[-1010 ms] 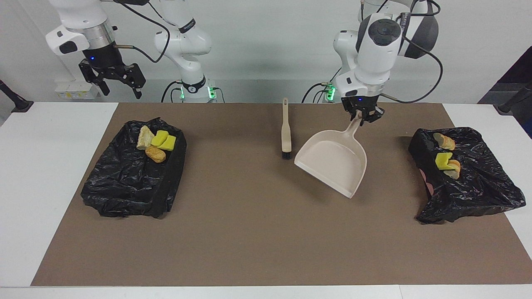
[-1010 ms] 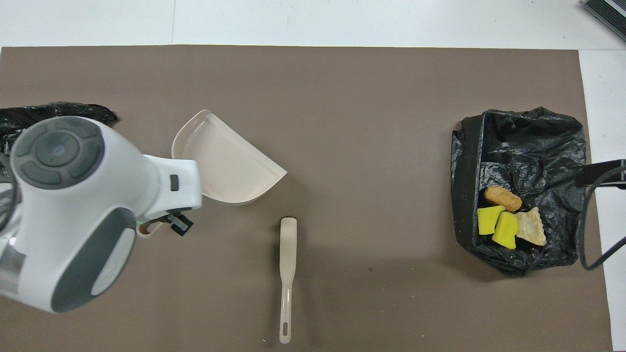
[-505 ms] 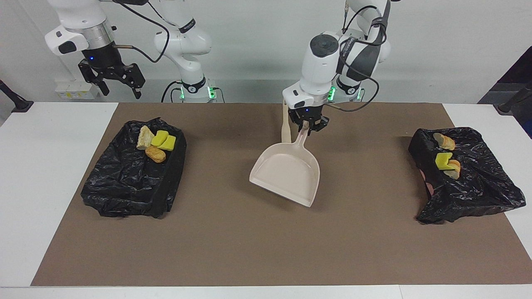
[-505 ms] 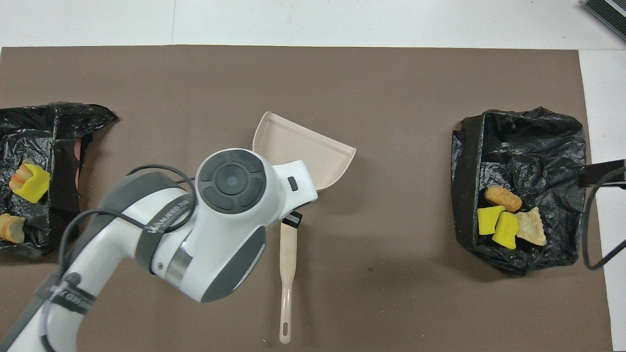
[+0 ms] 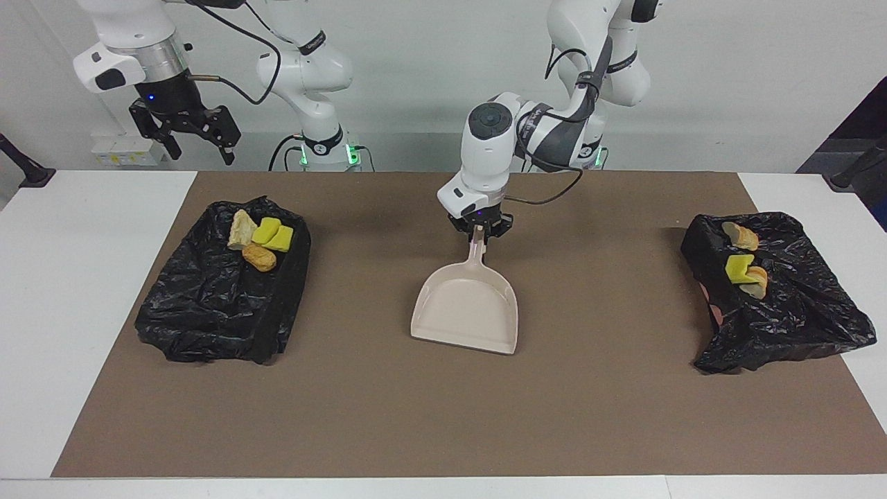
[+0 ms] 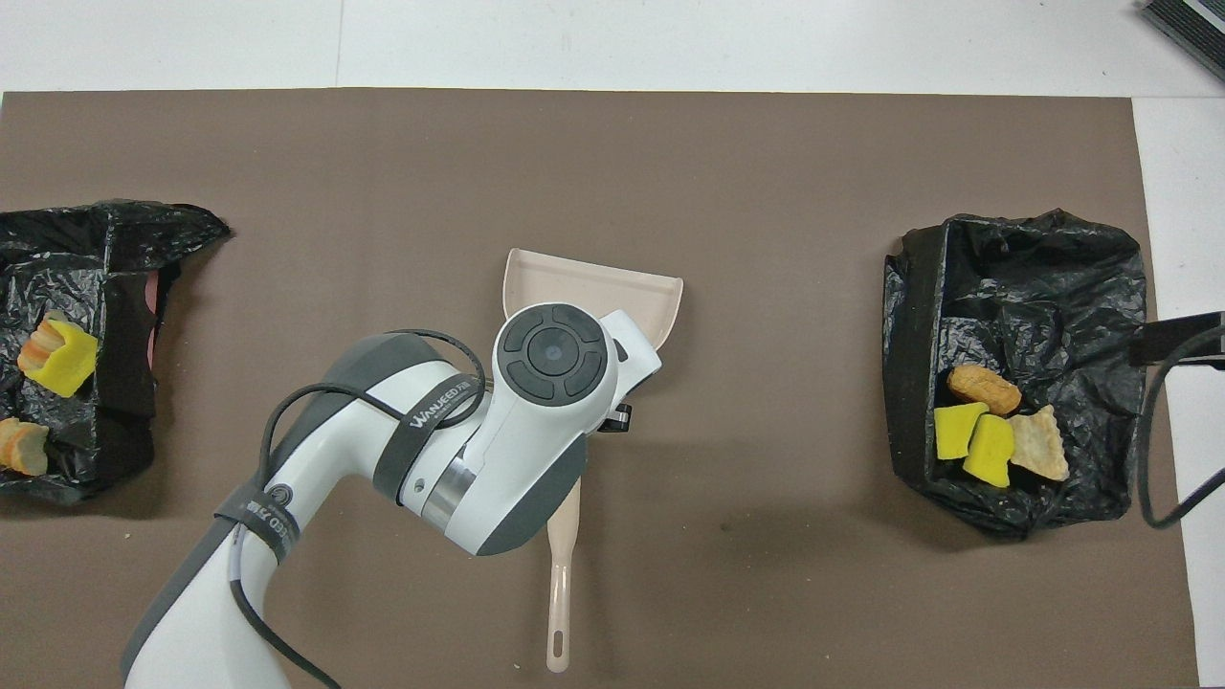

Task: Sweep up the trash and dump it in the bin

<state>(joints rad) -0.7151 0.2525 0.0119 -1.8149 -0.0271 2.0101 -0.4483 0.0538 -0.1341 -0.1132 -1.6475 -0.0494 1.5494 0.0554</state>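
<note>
Two black-lined bins sit at either end of the brown mat, and the trash lies inside them. In the facing view, the bin toward the right arm's end holds two bright yellow sponge pieces beside a pale rock-like lump and a brown lump. The bin toward the left arm's end holds a yellow sponge piece and tan lumps. The left gripper is at mid-table, its fingers clamped on the handle of the beige dustpan, whose pan rests on the mat, well apart from both bins. The right gripper hangs spread wide and empty, raised above its end of the table, waiting.

From overhead, the left arm covers most of the dustpan. A beige brush handle lies nearer to the robots than the pan. Yellow pieces and lumps cluster in one bin; a yellow scrap and an orange-tan one lie in the other bin.
</note>
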